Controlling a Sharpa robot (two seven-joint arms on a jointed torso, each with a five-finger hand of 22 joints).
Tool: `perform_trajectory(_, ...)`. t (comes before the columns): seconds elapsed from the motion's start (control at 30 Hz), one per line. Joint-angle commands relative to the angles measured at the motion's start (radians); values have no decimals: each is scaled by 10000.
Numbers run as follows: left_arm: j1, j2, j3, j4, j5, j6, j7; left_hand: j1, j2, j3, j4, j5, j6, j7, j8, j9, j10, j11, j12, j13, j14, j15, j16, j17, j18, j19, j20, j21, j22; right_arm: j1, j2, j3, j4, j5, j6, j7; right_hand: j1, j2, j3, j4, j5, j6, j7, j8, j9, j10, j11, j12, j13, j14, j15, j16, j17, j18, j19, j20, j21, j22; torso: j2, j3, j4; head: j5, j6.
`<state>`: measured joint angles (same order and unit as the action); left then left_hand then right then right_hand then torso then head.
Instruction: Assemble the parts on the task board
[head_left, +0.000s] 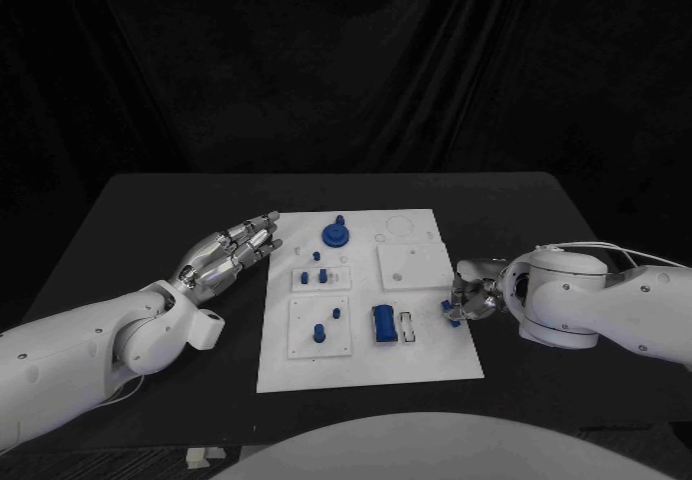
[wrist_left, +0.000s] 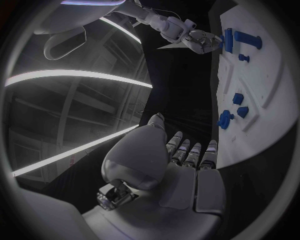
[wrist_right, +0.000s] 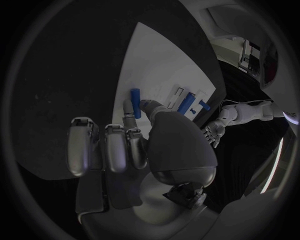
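Observation:
The white task board (head_left: 433, 352) lies in the middle of the black table. Standing in it are a blue round knobbed part (head_left: 335, 236), a thick blue cylinder (head_left: 384, 324) and several small blue pegs (head_left: 312, 275). My right hand (head_left: 470, 297) is at the board's right edge and pinches a small blue peg (wrist_right: 135, 95) between thumb and a finger, well above the board (wrist_right: 156, 65). My left hand (head_left: 231, 255) hovers beside the board's left edge, fingers straight and apart, holding nothing. The left wrist view shows the left hand (wrist_left: 181, 160), the board (wrist_left: 269, 65) and the right hand (wrist_left: 201, 40).
A small white bar (head_left: 408, 327) lies next to the blue cylinder. Raised white square plates (head_left: 408, 266) sit on the board. Bare black table (head_left: 159, 215) surrounds the board, with a dark curtain behind.

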<state>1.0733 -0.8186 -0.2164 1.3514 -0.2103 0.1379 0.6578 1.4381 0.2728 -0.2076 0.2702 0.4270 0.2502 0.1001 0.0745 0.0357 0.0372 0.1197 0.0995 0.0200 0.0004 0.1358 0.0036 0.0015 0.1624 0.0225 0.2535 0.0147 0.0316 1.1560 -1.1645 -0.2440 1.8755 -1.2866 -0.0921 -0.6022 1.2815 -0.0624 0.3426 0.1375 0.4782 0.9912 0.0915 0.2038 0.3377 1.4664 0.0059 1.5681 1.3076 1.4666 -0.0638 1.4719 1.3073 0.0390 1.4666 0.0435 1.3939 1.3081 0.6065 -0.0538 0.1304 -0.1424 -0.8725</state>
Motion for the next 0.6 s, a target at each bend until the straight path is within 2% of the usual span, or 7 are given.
perform_trajectory(0.03,-10,30,9,2,54,129,98,103,19,44,-52,76,-24,15,19,-4,29,87,7,8,-4,17,-36,-15,178,-12,-33,43,-8,-82,-15,-48,16,884,-759,499,-307,-54,2132,-1897,-74,-39,67,-34,81,1044,82,27,2632,631,73,7,343,48,288,73,-12,2051,8,-7,-3,17,-2)
perform_trajectory(0.33,-10,32,9,-7,54,142,63,113,27,52,-56,80,-41,12,11,-6,28,96,5,8,-4,17,-36,-15,178,-13,-33,41,-11,-85,-80,-48,121,2443,-1203,835,-593,-126,2452,-2018,-59,-169,127,-164,47,1044,132,27,2632,634,113,24,363,45,289,105,1,2053,23,-4,-2,78,-2)
perform_trajectory(0.6,-10,34,9,0,54,149,15,113,27,52,-56,80,-41,12,11,-6,28,96,5,8,-4,17,-36,-15,178,-13,-33,41,-11,-85,23,-47,92,3937,-1166,923,-761,-147,2467,-1989,-81,-183,139,-182,46,1044,147,27,2632,642,129,43,396,38,302,121,32,2062,24,-1,8,110,-2)
